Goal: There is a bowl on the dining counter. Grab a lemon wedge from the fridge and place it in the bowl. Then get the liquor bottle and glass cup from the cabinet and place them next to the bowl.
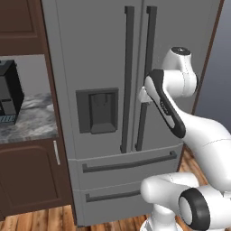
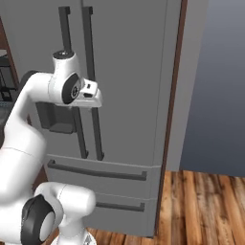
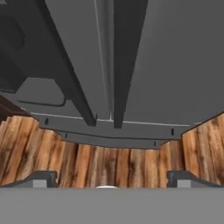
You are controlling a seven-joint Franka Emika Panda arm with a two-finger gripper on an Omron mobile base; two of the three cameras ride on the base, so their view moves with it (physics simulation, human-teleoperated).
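fridge: top cut off by the frame in both base views, doors shut so whatever's inside is hidden
right door handle: middle stretch covered by the arm
gripper: fingertips can't really be made out
coffee machine: clipped by the left edge

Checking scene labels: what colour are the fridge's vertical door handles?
Dark grey, almost charcoal, against the lighter grey fridge doors. The door handles show best in the left base view.
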